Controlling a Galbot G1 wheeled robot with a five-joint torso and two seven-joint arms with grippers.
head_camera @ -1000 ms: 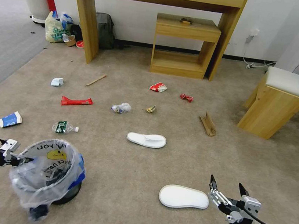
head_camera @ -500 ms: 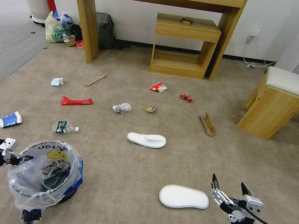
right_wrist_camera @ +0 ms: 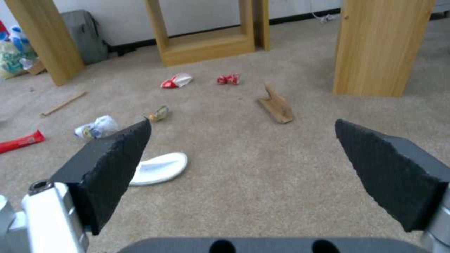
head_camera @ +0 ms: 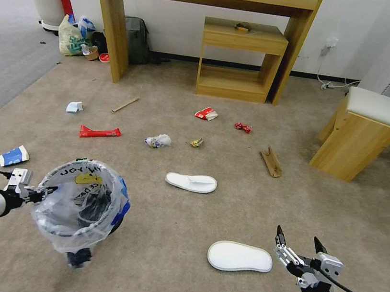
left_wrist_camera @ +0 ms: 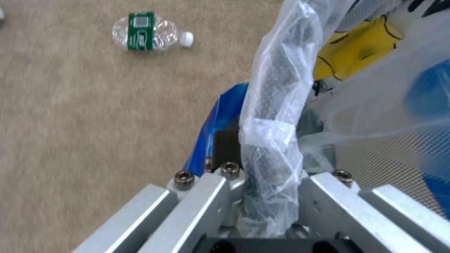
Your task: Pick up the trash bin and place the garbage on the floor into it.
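The trash bin [head_camera: 81, 207] is now lifted clear of the floor [head_camera: 177, 269] and carried further forward and to the right than half a second ago, when its base sat low against the carpet at the near left. It is tilted, mouth facing the head camera, and its rim is pinched through the plastic liner by the left gripper [head_camera: 46, 189]; in the left wrist view the fingers are seen clamped on the bagged rim [left_wrist_camera: 274, 147]. The pick-up step is judged done, with the collecting step not yet begun.

The right gripper [head_camera: 299, 244] is held spread wide and empty, unmoved, just beside the near white slipper [head_camera: 240, 257]. That slipper is judged the closest item for a first grab.

The garbage is all seen on the carpet: a second slipper [head_camera: 191, 182], a red wrapper [head_camera: 99, 131], a red-white carton [head_camera: 206, 114], a blue-white cup [head_camera: 13, 156], a cardboard strip [head_camera: 270, 161], a stick [head_camera: 125, 104], a crumpled wrapper [head_camera: 158, 140].

Writing: black letters on the liner read roughly "JOY" and "YN", with a yellow figure [head_camera: 87, 179] below; the rest is creased and unreadable. The bottle [left_wrist_camera: 150, 31] is seen with a green label and a barcode, brand not legible.
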